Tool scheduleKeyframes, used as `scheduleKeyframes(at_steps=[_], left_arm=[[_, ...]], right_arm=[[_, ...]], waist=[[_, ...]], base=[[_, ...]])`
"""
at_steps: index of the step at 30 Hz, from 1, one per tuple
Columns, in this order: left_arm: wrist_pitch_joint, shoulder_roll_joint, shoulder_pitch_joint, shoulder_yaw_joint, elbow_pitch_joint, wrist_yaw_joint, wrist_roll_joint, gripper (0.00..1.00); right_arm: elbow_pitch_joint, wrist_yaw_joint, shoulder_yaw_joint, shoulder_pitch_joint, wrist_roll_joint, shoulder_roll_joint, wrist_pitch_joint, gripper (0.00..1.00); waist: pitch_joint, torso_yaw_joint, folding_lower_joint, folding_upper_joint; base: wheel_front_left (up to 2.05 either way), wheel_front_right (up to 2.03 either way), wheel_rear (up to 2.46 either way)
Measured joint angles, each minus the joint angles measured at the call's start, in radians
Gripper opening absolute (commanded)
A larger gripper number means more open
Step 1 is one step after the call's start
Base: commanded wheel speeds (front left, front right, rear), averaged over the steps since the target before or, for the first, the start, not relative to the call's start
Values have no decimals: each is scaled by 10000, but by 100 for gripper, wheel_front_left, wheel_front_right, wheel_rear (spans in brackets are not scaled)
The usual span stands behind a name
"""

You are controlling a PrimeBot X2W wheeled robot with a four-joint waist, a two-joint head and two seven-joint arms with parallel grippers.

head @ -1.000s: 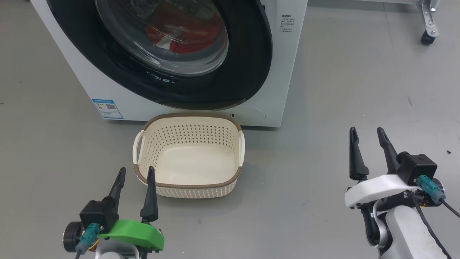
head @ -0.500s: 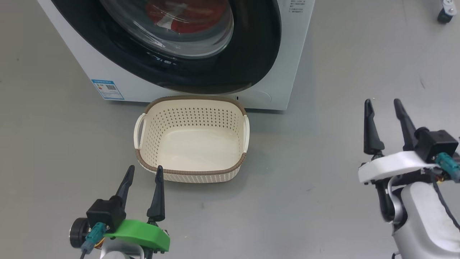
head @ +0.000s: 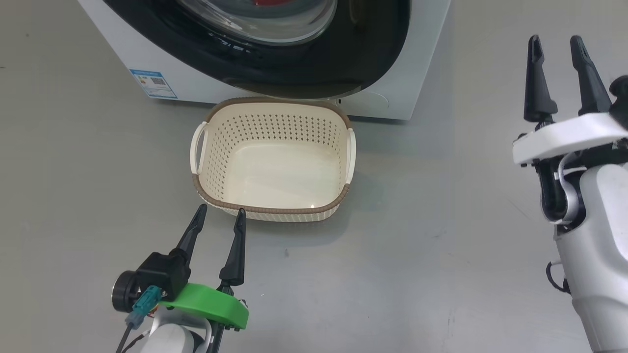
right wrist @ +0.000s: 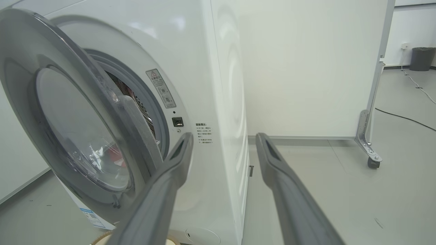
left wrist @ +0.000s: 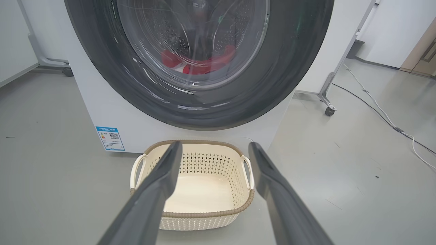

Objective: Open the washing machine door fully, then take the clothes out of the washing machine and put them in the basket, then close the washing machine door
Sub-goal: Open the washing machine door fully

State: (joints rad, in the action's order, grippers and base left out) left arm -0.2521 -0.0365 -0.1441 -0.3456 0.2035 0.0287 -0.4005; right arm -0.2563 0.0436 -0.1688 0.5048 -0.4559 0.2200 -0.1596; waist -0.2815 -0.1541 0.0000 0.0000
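Observation:
The washing machine (head: 417,63) stands at the top of the head view, its glossy black washing machine door (head: 343,59) over the cream basket (head: 274,210) on the floor. The right wrist view shows the door (right wrist: 68,119) ajar, a gap between it and the machine front (right wrist: 218,85). Red clothes (left wrist: 197,64) lie in the drum behind the glass. My left gripper (head: 221,211) is open, its tips at the basket's near rim (left wrist: 204,214). My right gripper (head: 555,41) is open and empty, right of the machine, and its fingers (right wrist: 170,177) point past the door at the machine's right front corner.
A blue label (head: 153,83) marks the machine's lower left front. A white panel on a castered frame (right wrist: 371,160) stands right of the machine, with a cable (left wrist: 374,102) across the grey floor and a dark bin (right wrist: 422,58) far behind.
The head camera has shifted, so the machine and basket sit higher in the picture. My right gripper has moved forward, toward the machine's right side. The left gripper stays at the basket's near rim.

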Motion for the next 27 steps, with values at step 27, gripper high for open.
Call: scheduleKeyframes(at_steps=[27], left_arm=[[0,8,-834,-803,-52,0,-748,100]], right_arm=[[-1745,128,2395,3943,-5553,-1085,3733,0]], waist=[[-1295,-1549,0,0]], base=[[0,0,0]])
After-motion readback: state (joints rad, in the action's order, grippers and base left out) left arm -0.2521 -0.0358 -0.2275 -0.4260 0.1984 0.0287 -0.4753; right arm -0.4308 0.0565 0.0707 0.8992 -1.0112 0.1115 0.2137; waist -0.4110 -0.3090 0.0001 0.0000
